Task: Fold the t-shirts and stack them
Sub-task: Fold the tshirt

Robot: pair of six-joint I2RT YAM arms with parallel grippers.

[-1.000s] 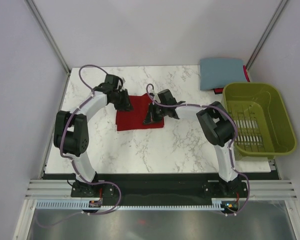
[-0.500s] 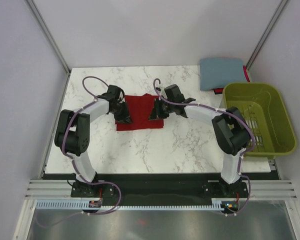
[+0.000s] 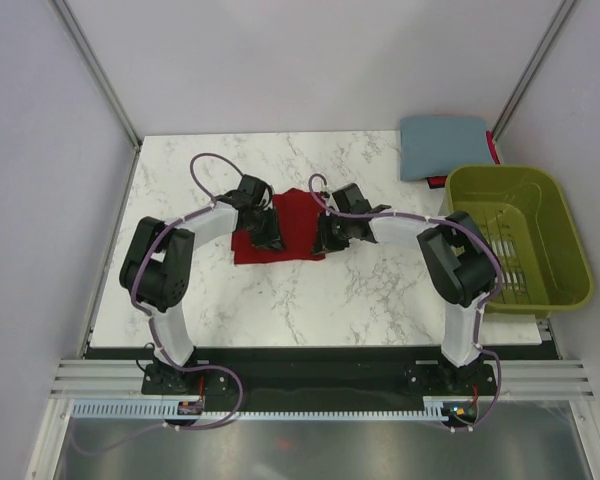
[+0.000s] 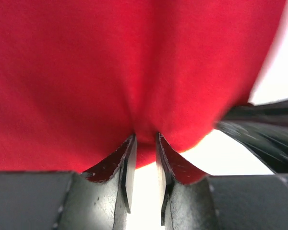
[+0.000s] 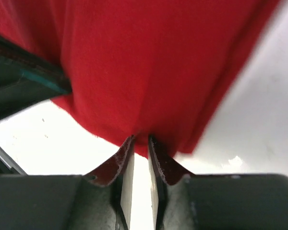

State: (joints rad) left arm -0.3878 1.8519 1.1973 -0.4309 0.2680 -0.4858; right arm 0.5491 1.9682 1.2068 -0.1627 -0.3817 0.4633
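Note:
The dark red t-shirt (image 3: 285,240) lies folded at mid-table, its back part lying flat between the two arms. My left gripper (image 3: 266,236) is on its left part. In the left wrist view that gripper (image 4: 145,140) is slightly open at the red cloth (image 4: 134,72), which creases at the fingertips. My right gripper (image 3: 326,236) is at the shirt's right edge. In the right wrist view it (image 5: 140,141) is likewise slightly open at the red cloth (image 5: 153,72). The slate blue-grey t-shirt (image 3: 442,146) lies folded at the far right corner.
An olive-green slatted basket (image 3: 555,225) stands at the table's right edge, just in front of the blue-grey shirt. A sliver of red (image 3: 493,148) shows beside that shirt. The white marble table (image 3: 310,300) runs on in front of the red shirt.
The left gripper moved right and nearer, from the shirt's back left corner onto its left part. The right gripper shifted slightly right. The cloth's back part still lies flat between them.

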